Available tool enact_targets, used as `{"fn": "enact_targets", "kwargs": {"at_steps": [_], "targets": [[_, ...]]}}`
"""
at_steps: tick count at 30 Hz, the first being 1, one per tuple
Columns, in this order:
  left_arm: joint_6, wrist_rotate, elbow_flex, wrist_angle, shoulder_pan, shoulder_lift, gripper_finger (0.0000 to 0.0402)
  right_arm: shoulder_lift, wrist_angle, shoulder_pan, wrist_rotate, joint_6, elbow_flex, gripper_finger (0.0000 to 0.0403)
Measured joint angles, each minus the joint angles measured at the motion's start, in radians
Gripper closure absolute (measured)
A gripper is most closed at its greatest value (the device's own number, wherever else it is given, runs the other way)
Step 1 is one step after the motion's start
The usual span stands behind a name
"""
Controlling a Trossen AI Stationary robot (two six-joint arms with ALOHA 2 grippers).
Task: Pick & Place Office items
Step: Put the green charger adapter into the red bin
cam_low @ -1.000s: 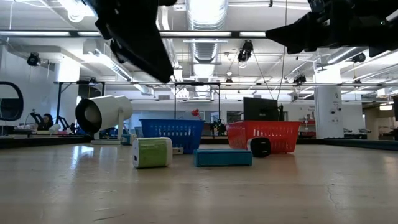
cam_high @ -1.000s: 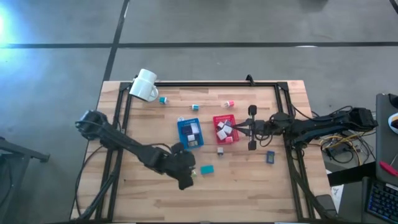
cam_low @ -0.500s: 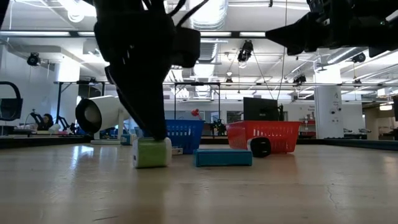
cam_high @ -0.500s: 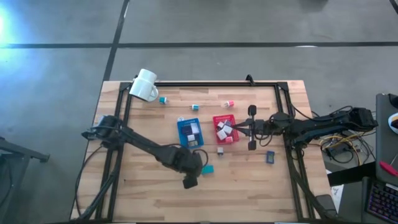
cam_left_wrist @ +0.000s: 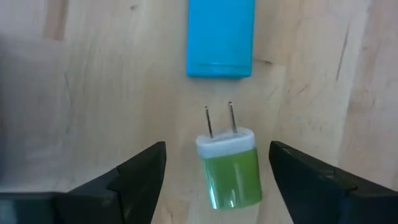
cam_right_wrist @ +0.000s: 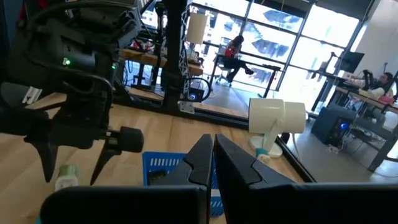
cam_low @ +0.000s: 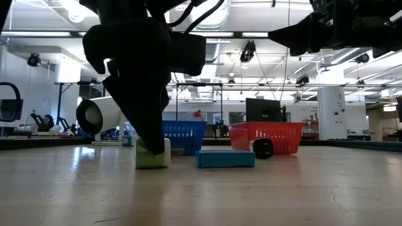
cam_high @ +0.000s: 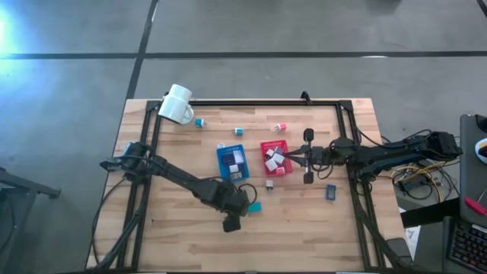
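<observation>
Tabletop (cam_high: pixel 183 236) carrying blue tray (cam_high: pixel 232 162) and red tray (cam_high: pixel 275 157) near centre. Left tool (cam_left_wrist: pixel 216 168) hanging low, fingers (cam_left_wrist: pixel 140 171) spread either side of green-and-white plug block (cam_left_wrist: pixel 231 168), not touching it. Teal block (cam_left_wrist: pixel 221 37) lying just beyond the plug's prongs. Right tool (cam_right_wrist: pixel 213 155) waiting beside the red tray, fingers pressed together, holding nothing. White lamp standing at the far left corner.

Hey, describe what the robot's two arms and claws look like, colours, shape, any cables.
Both arms are black, slim and jointed. The left claw has two broad, wedge-shaped matte black fingers. The right claw has dark, narrow fingers tapering to points. Black cables trail from the right arm toward its base.
</observation>
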Motion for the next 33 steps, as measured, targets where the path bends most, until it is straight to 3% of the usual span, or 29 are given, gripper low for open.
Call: {"fn": "enact_targets", "kwargs": {"at_steps": [4,9,10,22,28,33], "targets": [[0.057,0.049,0.000,0.002,0.003,0.000,0.0161,0.001,0.000,0.000,0.000,0.000,0.000,0.0390],[0.114,0.071,0.000,0.003,0.007,0.000,0.0281,0.001,0.000,0.000,0.000,-0.003,0.000,0.0390],[0.129,0.074,0.000,0.003,0.008,0.000,0.0288,0.001,0.000,0.000,-0.001,-0.001,0.000,0.0390],[0.254,0.025,-0.001,-0.002,0.008,-0.053,0.0287,0.001,-0.031,0.000,-0.002,0.054,-0.002,0.0390],[0.331,-0.072,-0.013,0.015,0.008,-0.220,0.0287,0.001,-0.031,-0.001,-0.002,0.084,-0.002,0.0390],[0.422,-0.125,-0.134,0.184,0.008,-0.440,0.0287,0.002,-0.030,0.000,-0.002,0.097,-0.002,0.0390]]}}
